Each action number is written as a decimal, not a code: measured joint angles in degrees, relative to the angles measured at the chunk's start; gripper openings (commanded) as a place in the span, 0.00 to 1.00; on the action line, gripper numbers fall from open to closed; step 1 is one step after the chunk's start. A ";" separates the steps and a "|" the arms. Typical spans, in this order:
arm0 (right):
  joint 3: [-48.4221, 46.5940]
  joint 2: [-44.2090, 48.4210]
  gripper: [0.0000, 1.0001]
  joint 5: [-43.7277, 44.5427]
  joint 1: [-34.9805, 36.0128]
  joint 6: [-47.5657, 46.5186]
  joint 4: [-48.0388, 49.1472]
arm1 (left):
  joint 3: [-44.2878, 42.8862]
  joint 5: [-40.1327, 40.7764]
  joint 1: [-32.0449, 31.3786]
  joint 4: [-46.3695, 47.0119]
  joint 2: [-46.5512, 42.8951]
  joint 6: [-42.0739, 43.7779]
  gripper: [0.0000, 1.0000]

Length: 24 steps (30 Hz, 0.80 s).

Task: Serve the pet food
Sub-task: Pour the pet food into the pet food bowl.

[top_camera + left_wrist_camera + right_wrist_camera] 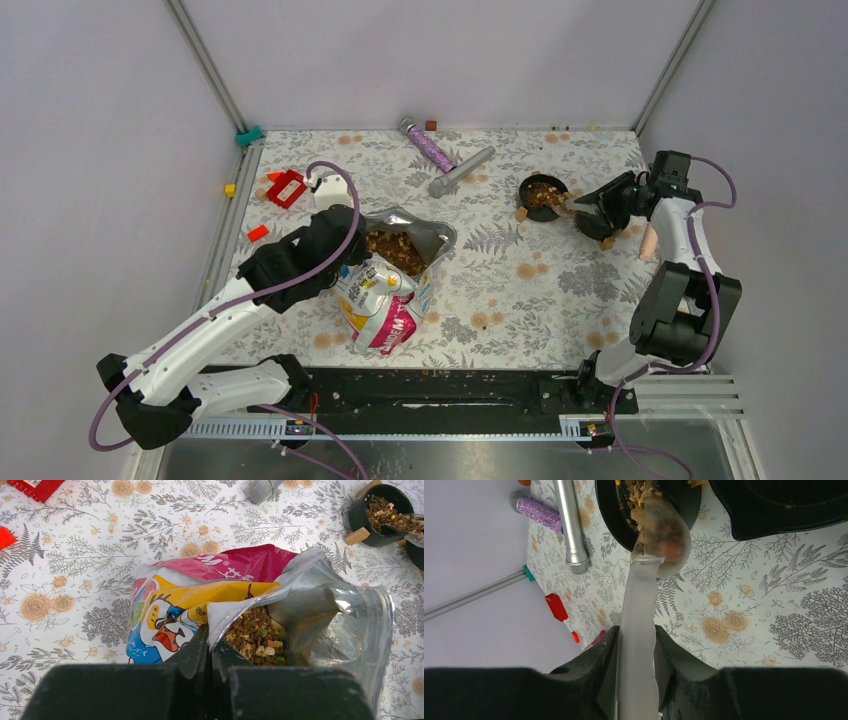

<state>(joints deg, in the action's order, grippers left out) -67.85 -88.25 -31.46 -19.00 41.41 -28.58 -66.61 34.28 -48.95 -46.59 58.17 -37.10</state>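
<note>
Floral-print counter (560,290) lies under both arms. My left arm stretches low to the glossy yellow-white-magenta bag (385,300), left fingers (202,647) clenched on its silver rim; brown kibble (252,632) sits inside. My right arm folds upright, right fingers (614,652) grasping a translucent plastic spoon (639,595), scoop over the round black bowl (611,510); all three views show kibble in it.

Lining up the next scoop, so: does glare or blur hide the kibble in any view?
Left wrist: the glossy yellow-white-magenta bag's silver lining glares, but the brown kibble inside reads sharp. Right wrist: the translucent plastic scoop veils its load. Top external: even light, kibble tiny.
</note>
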 measured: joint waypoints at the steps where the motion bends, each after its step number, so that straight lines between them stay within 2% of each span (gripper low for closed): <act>1: -0.61 -0.35 0.00 0.48 0.33 -0.11 -0.44 | 0.00 0.00 0.00 0.00 -0.02 0.02 0.00; 24: -9.11 -5.16 0.00 6.71 5.49 -2.05 -6.71 | 0.00 -0.48 0.00 0.00 -0.28 1.01 0.00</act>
<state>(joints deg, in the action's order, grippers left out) -76.97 -93.41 -24.75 -13.52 39.35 -35.29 -66.61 33.80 -48.95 -46.59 57.89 -36.10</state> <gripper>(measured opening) 0.346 0.016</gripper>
